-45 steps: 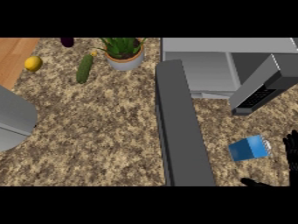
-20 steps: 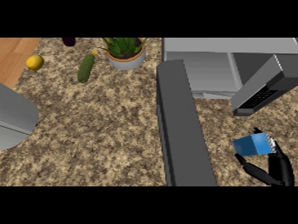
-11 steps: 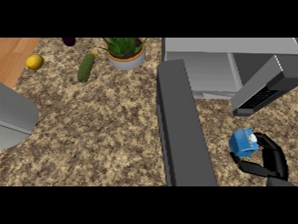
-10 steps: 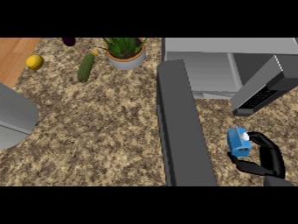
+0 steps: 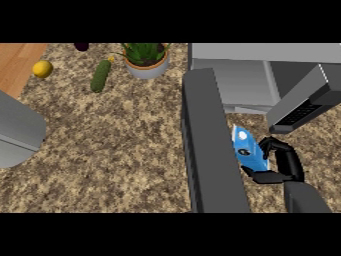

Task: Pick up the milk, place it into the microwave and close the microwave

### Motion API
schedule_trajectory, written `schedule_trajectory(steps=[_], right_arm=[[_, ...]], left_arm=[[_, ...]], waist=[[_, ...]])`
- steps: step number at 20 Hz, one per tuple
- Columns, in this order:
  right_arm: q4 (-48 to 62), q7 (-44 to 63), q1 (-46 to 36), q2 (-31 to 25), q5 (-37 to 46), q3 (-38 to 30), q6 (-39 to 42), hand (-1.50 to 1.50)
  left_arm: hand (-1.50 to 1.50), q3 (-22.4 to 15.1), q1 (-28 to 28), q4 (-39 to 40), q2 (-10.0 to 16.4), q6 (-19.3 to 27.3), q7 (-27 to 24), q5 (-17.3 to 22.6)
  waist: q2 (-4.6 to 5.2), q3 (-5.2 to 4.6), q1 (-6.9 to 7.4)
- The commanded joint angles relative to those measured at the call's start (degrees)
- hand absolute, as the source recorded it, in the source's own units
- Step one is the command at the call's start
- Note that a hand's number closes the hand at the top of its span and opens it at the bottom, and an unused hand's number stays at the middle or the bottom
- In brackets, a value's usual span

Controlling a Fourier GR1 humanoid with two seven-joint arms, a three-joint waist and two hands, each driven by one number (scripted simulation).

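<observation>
The milk [image 5: 247, 149] is a blue and white carton, tilted, just right of the microwave's open door [image 5: 210, 150]. My right hand [image 5: 282, 162] comes in from the lower right with its fingers and thumb curled round the carton. The microwave [image 5: 236, 82] stands at the top right with its light grey inside showing. The door juts toward me as a long dark grey slab. A dark panel with vents [image 5: 311, 100] lies just beyond the carton. My left hand shows nowhere.
A potted plant [image 5: 146, 60], a cucumber [image 5: 100, 76], a lemon [image 5: 42, 68] and a dark purple thing [image 5: 81, 46] sit at the back left. A big grey shape [image 5: 3, 125] fills the left edge. Speckled counter lies between it and the door.
My right hand came in from the right, curled round the milk and carried it away from me along the door, toward the microwave; the carton now tilts.
</observation>
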Motion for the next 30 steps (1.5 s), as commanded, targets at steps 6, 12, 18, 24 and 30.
schedule_trajectory(steps=[6,12,18,24,30], right_arm=[[3.4,-1.7,-7.6,3.8,2.7,2.4,-4.0,1.50],[2.8,0.6,-13.4,3.2,1.2,0.7,-5.0,1.50],[8.1,6.5,-21.3,-0.4,2.5,0.3,-6.2,1.50],[10.7,10.8,-27.0,-2.1,1.8,-1.4,-8.8,1.50],[12.0,11.9,-30.0,-3.3,3.5,-0.5,-10.6,1.50]], left_arm=[[-1.50,2.1,0.4,-5.6,1.4,0.9,3.7,8.8],[-1.50,2.6,0.6,-3.3,1.0,-0.5,2.8,8.0],[-1.50,0.6,-1.9,-3.6,0.5,0.6,4.2,5.7],[-1.50,2.0,-2.5,-4.4,2.3,0.4,4.6,7.8],[-1.50,1.9,-7.4,-0.5,3.0,0.2,3.3,6.8]], waist=[[0.12,0.15,-0.61],[-0.11,0.07,-0.89],[0.58,0.17,0.30],[1.31,0.28,2.22],[1.94,0.29,3.38]])
